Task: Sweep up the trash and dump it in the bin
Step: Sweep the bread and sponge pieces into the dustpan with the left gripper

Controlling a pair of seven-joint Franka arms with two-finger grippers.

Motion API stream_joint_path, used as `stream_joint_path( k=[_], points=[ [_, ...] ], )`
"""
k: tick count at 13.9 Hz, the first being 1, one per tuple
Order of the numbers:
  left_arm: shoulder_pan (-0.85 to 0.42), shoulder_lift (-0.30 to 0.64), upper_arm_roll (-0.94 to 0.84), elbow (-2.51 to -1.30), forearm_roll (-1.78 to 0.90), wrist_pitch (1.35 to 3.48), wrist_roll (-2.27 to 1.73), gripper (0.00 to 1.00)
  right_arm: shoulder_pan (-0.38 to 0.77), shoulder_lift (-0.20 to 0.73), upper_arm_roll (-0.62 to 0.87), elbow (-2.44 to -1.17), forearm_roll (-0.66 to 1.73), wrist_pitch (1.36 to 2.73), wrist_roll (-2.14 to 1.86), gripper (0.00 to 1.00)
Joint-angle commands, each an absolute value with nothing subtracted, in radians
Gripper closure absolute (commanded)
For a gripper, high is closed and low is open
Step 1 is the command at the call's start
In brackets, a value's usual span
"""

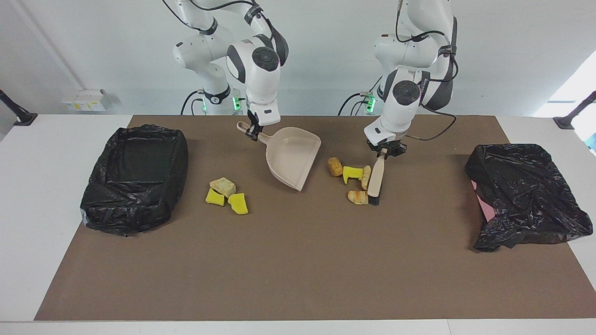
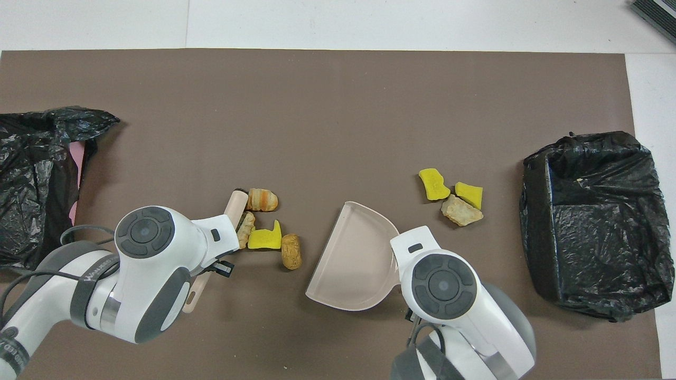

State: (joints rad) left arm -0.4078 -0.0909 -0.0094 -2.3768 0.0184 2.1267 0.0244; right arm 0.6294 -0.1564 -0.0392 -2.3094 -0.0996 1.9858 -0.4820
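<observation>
My right gripper (image 1: 253, 131) is shut on the handle of a beige dustpan (image 1: 293, 156), whose open mouth faces the brush; the pan also shows in the overhead view (image 2: 351, 258). My left gripper (image 1: 385, 151) is shut on the handle of a beige brush (image 1: 375, 179), bristles down on the mat. Several brown and yellow trash pieces (image 1: 352, 173) lie between brush and pan, against the brush (image 2: 235, 206). Three more pieces (image 1: 226, 194) lie between the pan and the black-lined bin (image 1: 135, 174). In the overhead view both grippers are hidden under the arms.
The open bin stands at the right arm's end of the brown mat (image 2: 591, 221). A crumpled black bag (image 1: 526, 195) over something pink lies at the left arm's end. White table borders the mat (image 1: 298, 270).
</observation>
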Motion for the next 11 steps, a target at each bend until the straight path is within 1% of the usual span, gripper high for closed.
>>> stream_joint_path(
  k=[1, 3, 5, 9, 11],
  points=[
    [-0.475, -0.120, 0.005, -2.411, -0.015, 2.129, 0.015, 1.00, 0.676, -0.175, -0.035, -2.373, -0.110, 2.068, -0.391, 1.00],
    [-0.498, -0.120, 0.005, -2.411, -0.041, 2.135, 0.014, 1.00, 0.678, -0.173, -0.035, -2.373, -0.115, 2.072, -0.397, 1.00],
    [-0.514, -0.120, 0.005, -2.411, -0.087, 2.151, 0.012, 1.00, 0.681, -0.144, -0.035, -2.373, -0.117, 2.080, -0.396, 1.00],
    [-0.541, -0.118, 0.003, -2.410, -0.165, 2.169, 0.014, 1.00, 0.681, -0.123, -0.035, -2.372, -0.117, 2.091, -0.390, 1.00],
    [-0.584, -0.118, 0.003, -2.402, -0.224, 2.169, 0.015, 1.00, 0.681, -0.123, -0.034, -2.373, -0.117, 2.098, -0.388, 1.00]
  ],
)
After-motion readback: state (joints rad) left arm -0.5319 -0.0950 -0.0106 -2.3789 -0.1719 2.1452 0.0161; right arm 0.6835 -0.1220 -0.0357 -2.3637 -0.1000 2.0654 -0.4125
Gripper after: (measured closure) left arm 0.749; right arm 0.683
